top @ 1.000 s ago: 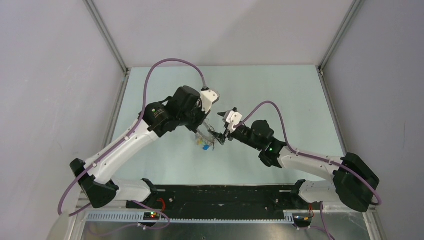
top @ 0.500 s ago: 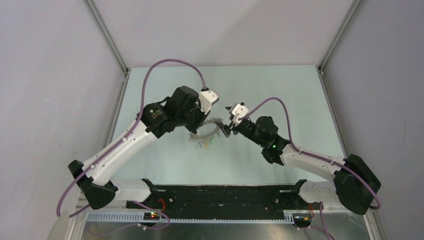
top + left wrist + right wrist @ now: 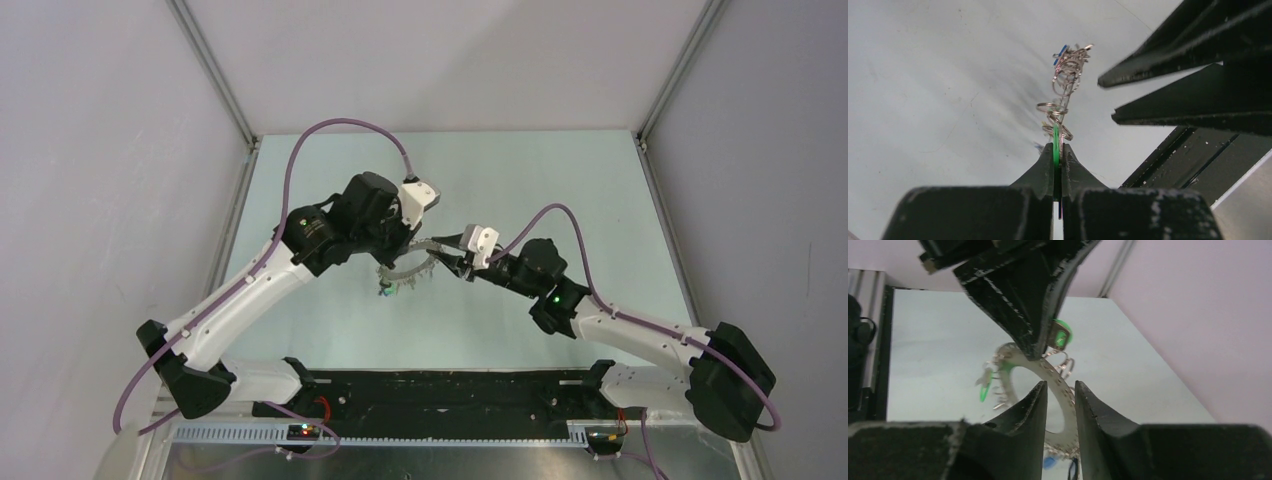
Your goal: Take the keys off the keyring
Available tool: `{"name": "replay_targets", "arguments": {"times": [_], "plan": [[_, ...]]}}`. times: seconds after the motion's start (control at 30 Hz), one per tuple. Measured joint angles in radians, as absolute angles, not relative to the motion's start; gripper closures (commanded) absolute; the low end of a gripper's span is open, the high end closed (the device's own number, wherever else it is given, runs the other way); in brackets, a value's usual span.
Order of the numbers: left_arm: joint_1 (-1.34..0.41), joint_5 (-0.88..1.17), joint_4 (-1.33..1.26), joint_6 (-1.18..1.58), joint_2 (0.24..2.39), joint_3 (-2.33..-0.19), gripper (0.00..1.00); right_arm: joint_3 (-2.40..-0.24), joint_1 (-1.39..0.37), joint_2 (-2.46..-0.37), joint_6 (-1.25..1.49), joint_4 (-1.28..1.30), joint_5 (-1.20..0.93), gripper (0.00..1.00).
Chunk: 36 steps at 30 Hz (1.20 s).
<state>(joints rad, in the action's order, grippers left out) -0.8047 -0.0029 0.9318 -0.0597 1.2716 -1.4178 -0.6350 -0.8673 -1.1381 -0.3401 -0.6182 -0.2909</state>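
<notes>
My left gripper (image 3: 1058, 146) is shut on a green key (image 3: 1055, 136), edge-on between its pads. A chain of small wire rings (image 3: 1064, 82) runs on from that key. The keyring (image 3: 1067, 405), a large flat grey ring, hangs off the table between both arms (image 3: 408, 270). My right gripper (image 3: 1060, 383) straddles the ring's band with its jaws narrow. One finger (image 3: 1034, 405) stands over the hollow centre and a gap still shows beside the band. Other keys, green (image 3: 984, 389) and blue (image 3: 1049, 462), fringe the rim. In the top view my right gripper (image 3: 452, 262) meets the ring's right side.
The pale green table (image 3: 560, 190) lies under both arms, with grey walls around it. A black strip (image 3: 450, 390) and the arm bases run along the near edge. My left gripper's fingers (image 3: 1023, 295) hang right beside my right gripper.
The keyring rose from hanging low to lying more level between the arms. My right gripper rose a little and its jaws narrowed around the ring's band. My left grip stayed shut.
</notes>
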Motion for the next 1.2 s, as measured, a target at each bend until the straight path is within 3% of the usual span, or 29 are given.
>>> {"name": "replay_targets", "arguments": {"times": [0.67,0.83,1.2], "plan": [[-0.805,0.012,0.939,-0.059,1.272,-1.424,1.0,-0.628,-0.907,-1.167,-0.329,-0.639,-0.38,0.76],[-0.805,0.011,0.941,-0.059,1.272,-1.435,1.0,-0.628,-0.907,-1.176,-0.318,-0.638,-0.383,0.64],[-0.805,0.015,0.941,-0.064,1.272,-1.435,1.0,-0.628,-0.907,-1.179,-0.314,-0.639,-0.364,0.61]]}}
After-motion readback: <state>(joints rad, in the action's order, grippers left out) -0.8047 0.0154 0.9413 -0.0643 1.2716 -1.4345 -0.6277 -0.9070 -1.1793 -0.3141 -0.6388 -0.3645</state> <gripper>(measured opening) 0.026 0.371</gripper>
